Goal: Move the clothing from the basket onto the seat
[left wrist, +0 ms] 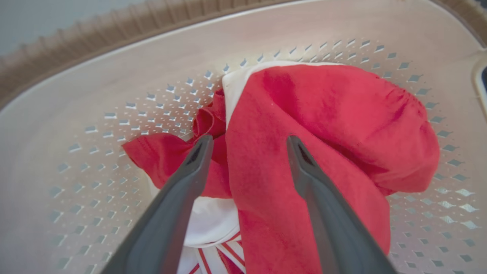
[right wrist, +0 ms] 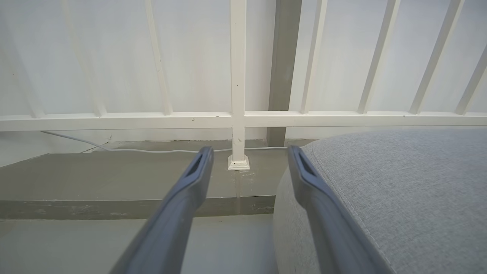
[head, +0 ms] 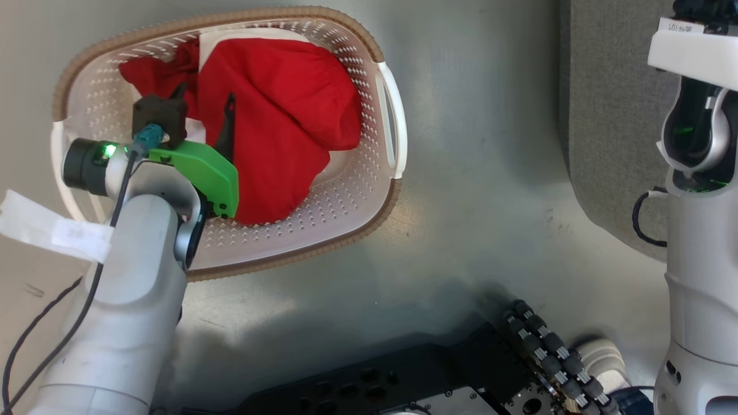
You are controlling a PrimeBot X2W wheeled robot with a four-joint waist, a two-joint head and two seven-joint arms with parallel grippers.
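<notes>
Your left gripper point(left wrist: 249, 139) was down in the cream perforated plastic basket point(head: 346, 190), fingers spread wide astride the crumpled red fabric clothing point(head: 277, 115), clamping nothing. That bundle ran lengthwise side-to-side in the head view, along the basket's long side. Your right gripper point(right wrist: 249, 149) hung open, empty, beside the big grey woven seat cushion point(right wrist: 399, 182).

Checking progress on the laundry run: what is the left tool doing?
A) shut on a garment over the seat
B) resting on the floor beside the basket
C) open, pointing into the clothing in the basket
C: the left tool stands open, fingers apart, over the red clothing inside the basket.
</notes>
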